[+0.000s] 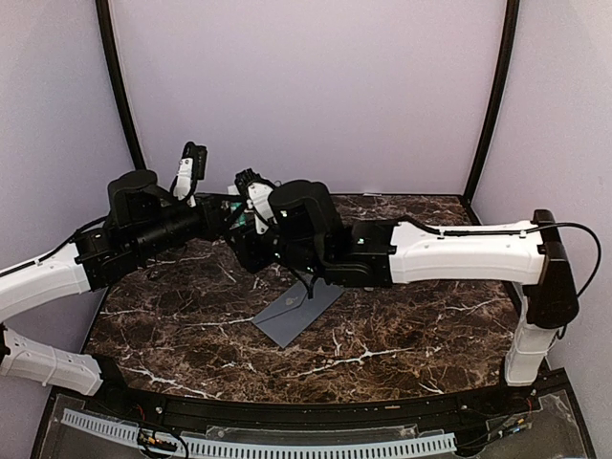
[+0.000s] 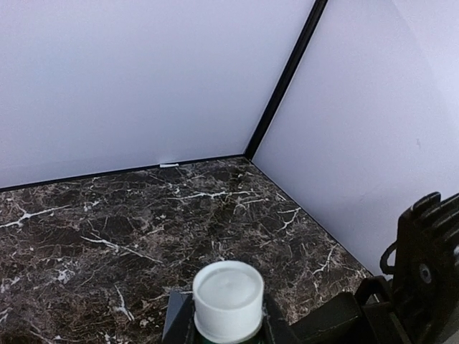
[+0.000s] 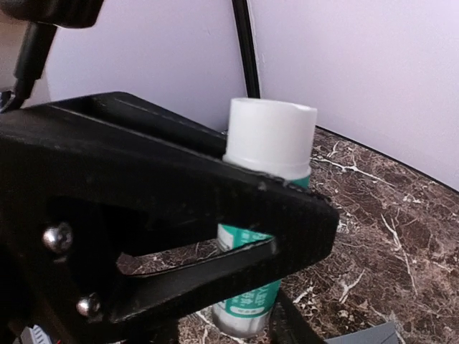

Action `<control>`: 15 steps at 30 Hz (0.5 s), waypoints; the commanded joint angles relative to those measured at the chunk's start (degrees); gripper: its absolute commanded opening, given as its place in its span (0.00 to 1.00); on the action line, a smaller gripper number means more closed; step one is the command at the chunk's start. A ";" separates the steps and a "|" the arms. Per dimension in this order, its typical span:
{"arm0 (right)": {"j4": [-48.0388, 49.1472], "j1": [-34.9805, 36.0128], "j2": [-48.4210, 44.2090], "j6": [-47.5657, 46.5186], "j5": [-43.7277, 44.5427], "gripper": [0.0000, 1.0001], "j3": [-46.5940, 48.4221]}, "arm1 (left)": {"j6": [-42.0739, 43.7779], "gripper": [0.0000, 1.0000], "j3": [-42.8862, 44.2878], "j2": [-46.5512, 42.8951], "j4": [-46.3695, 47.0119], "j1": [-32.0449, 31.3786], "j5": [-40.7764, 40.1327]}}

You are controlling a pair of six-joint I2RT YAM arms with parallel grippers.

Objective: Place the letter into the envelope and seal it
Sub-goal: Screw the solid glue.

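Glue stick: white cap, teal print on the barrel, standing roughly upright above the table. Left gripper is clamped on the barrel below the cap. Its wrist view shows the cap's round top with a dark finger on either side. Right gripper sits around the same stick. One broad black finger crosses in front of the barrel just under the cap, and a second shows low on the other side. Cannot tell whether those two press on the stick or stand slightly off it. Overhead, both wrists meet over the far middle of the table, dark brown marble with white veins. Envelope, slate grey, lies flat on the marble nearer the arm bases than the grippers. It is turned askew, with its far corner hidden under the right arm. A grey corner shows at the bottom of the right wrist view. Pale lilac walls behind, with a black post in the corner.
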 commanded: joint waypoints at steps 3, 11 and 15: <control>18.10 -0.10 -13.33 -1.15 -11.17 0.55 -13.45 | -3.15 0.00 2.62 0.31 0.59 1.52 11.23; 38.09 -9.39 -22.55 8.67 -36.82 0.57 -31.38 | -4.53 0.00 1.39 -0.66 7.37 6.01 32.41; 43.41 -10.67 -22.17 11.07 -48.18 0.58 -32.28 | -6.63 0.00 0.43 -0.71 14.21 6.04 44.34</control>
